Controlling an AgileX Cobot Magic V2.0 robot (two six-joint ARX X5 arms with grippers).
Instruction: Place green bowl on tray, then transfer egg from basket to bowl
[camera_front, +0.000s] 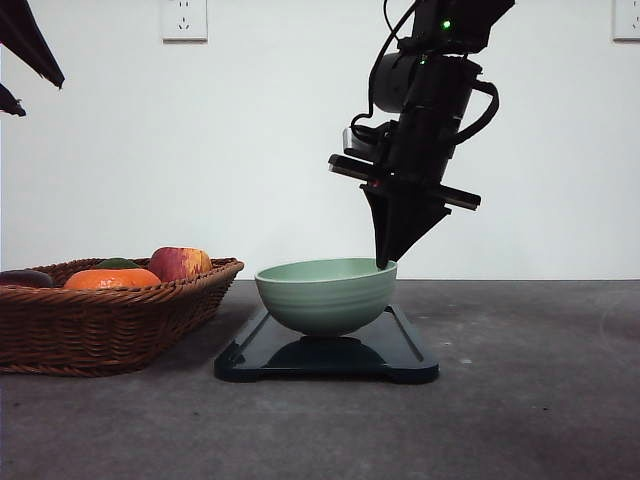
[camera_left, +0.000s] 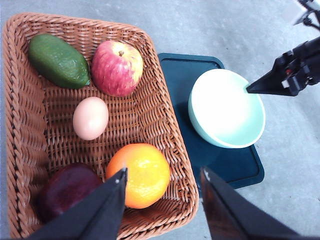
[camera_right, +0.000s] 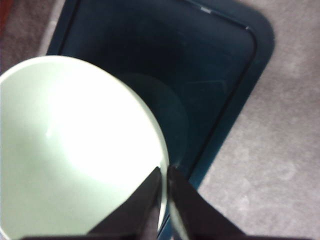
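Pinching green bowl (camera_front: 326, 295) rim, right gripper (camera_front: 384, 262)

The right arm slopes down from one o'clock in the front view, its gripper (camera_front: 383, 262) pointing toward six, fingers pinched nearly together. The left gripper (camera_left: 162, 192) has its fingers spread wide apart.

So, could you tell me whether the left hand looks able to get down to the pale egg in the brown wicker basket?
Probably yes: the left hand is open above the basket, and the egg lies uncovered, apart from the fruit.
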